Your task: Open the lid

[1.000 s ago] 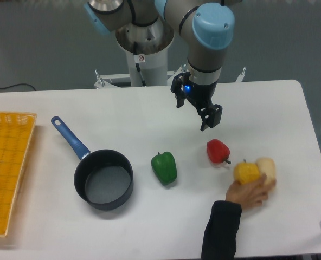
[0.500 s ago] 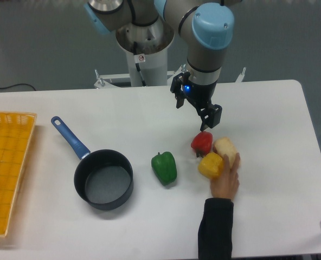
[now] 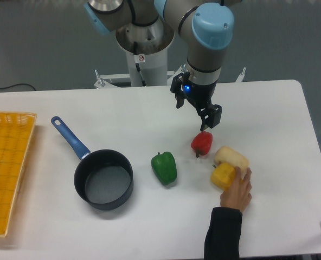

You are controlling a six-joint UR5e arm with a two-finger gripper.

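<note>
Background: grey wall behind, white rectangular table fills most of the frame.
Arm: grey UR5e with pale blue joint caps, coming down from top centre.
Basket: flat yellow plastic mesh basket at the left edge, partly cut off.
Saucepan: dark round saucepan with a blue handle, lower left of centre, handle pointing to upper left; pan is uncovered, bare bottom visible.
Person: a hand in a dark sleeve reaching in from the bottom right, touching the yellow pepper.
Gripper: black two-finger gripper, upper centre-right, hanging above the table, fingers apart, nothing between them.
Produce: green bell pepper at centre; red bell pepper just below the gripper; yellow bell pepper and pale beige potato-like lump touching each other, right of centre.
Lid: no glass lid with blue knob visible anywhere in frame; can't locate it.
Key relation: the saucepan lies to the lower left of the gripper, well apart, green pepper between them; with no lid on it there is no grasp target, so my read is the task is either already done or the lid is out of view.
</note>
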